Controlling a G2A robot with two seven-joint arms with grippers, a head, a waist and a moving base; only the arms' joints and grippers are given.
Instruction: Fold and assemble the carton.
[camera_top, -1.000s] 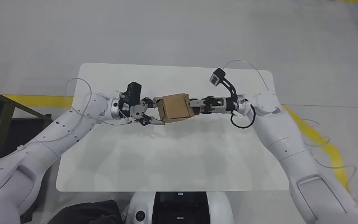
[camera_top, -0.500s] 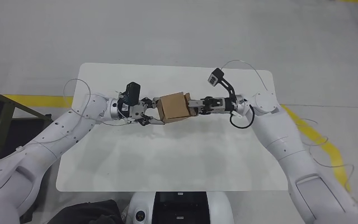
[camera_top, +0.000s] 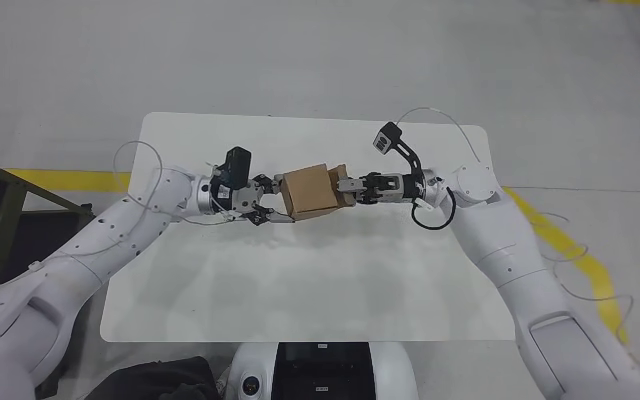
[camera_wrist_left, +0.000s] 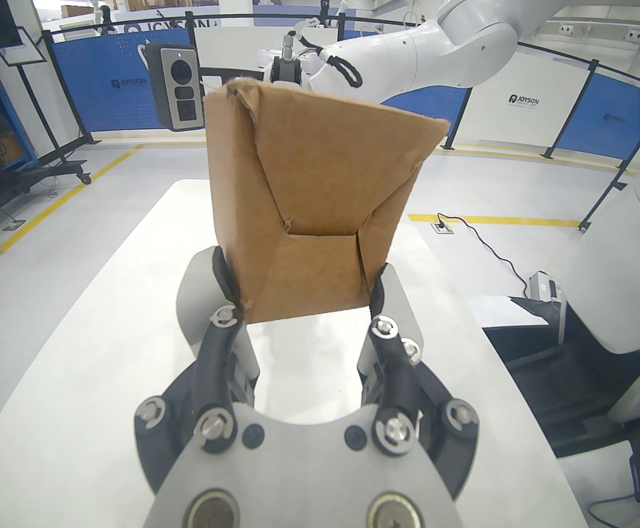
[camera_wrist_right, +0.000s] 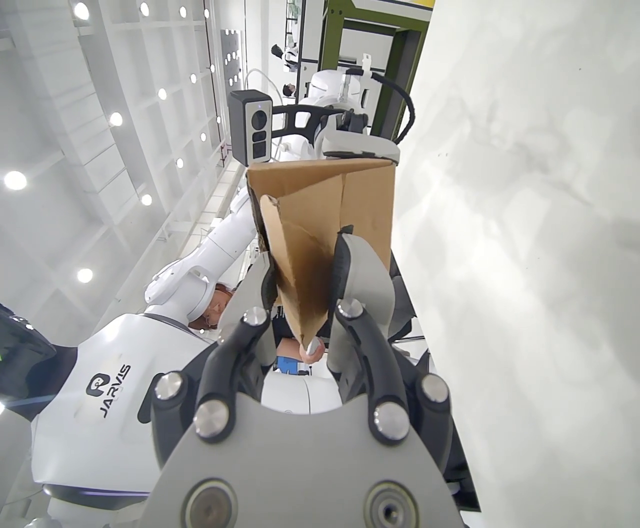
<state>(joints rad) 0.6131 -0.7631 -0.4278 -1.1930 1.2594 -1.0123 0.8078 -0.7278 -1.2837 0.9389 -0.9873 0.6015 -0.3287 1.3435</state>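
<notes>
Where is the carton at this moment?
In the top view the carton is over the middle of the table, gripped at one end by the left tool and at the other by the right tool.

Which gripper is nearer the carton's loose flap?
Right. The right gripper clamps the loose flap itself; the left gripper grips the carton at its opposite end.
</notes>
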